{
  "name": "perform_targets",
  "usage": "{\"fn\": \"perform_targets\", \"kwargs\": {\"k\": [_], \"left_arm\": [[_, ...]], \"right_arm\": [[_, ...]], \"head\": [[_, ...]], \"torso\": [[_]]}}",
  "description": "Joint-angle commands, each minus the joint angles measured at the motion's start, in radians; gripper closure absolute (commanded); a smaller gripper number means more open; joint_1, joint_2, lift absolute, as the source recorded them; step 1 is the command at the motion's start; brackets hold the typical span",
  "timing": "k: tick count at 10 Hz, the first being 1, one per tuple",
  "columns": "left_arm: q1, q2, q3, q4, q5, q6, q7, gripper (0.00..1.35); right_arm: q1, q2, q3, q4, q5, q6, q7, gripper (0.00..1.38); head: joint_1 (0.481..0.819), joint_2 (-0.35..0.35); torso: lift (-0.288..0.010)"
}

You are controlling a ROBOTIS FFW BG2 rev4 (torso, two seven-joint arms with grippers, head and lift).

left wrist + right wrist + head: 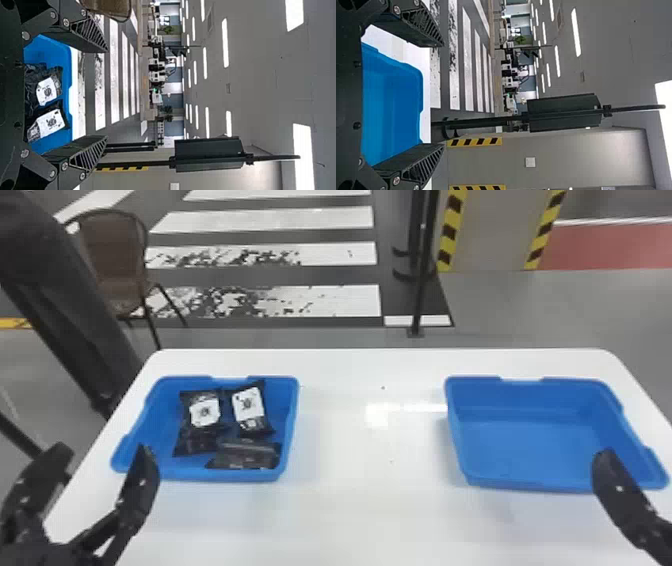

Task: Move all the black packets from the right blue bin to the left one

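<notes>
In the head view the left gripper (102, 462) stands open at the near left corner of the left blue bin (245, 475). That bin holds a black packet (205, 430), another black packet (248, 407) and a third, darker packet (245, 455) at its near side. The right gripper (620, 490) is at the near right of the right blue bin (530, 450), whose floor is bare. In the left wrist view the left gripper (107, 95) is open, with packets (47, 122) beyond it. The right gripper (443, 95) in the right wrist view is open, with nothing between its fingers.
Both bins stand on a white table (370, 500), with a wide stretch of tabletop between them. Behind the table are a brown chair (112, 255) at the left and a black post (422, 280). A dark sloping object (65, 290) leans in at the left edge.
</notes>
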State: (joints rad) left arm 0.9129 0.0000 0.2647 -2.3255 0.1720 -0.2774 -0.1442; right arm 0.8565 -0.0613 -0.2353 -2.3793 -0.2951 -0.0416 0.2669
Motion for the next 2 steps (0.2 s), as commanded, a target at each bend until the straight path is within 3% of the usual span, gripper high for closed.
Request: {"fn": "perform_targets", "kwargs": {"k": [1,2], "left_arm": [[0.0,-0.003,0.001,0.0,0.002,0.0,0.0,0.28],[0.002,-0.003,0.001,0.0,0.002,0.0,0.0,0.28]], "right_arm": [[0.0,0.0,0.0,0.0,0.0,0.0,0.0,0.13],[0.0,0.0,0.0,0.0,0.0,-0.003,0.0,0.13]], "head": [[0.695,0.078],[0.695,0.078]], "torso": [[-0.14],[-0.14]]}}
